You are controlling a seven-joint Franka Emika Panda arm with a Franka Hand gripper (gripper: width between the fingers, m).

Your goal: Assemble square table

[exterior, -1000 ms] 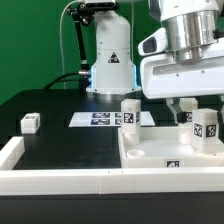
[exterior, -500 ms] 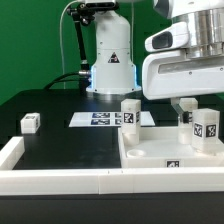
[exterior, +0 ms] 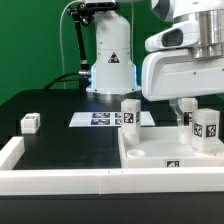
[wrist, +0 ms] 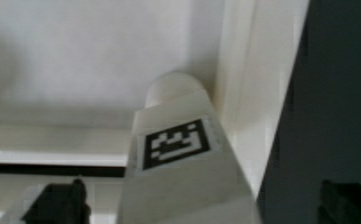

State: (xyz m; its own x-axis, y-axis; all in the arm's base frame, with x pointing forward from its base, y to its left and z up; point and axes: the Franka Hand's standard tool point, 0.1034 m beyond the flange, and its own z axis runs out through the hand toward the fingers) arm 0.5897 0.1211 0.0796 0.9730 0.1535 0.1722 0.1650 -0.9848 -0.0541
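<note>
The white square table slab [exterior: 165, 155] lies at the exterior view's lower right, with a tag on its front side. White tagged leg posts stand on it: one at its left back [exterior: 129, 113] and a pair at the right [exterior: 205, 127]. My gripper [exterior: 186, 106] hangs just above the right posts. In the wrist view a tagged leg post [wrist: 180, 150] stands between my two dark fingertips [wrist: 61, 202], which stay apart on either side of it without touching. My gripper [wrist: 203, 205] is open. Another small leg post [exterior: 29, 122] lies at the left.
The marker board [exterior: 100, 119] lies flat behind the slab. A long low white wall [exterior: 60, 180] borders the front and left of the work area. The robot's base [exterior: 110, 60] stands at the back.
My arm and gripper have moved a little sideways above the right leg posts. The posts and slab have not moved.
</note>
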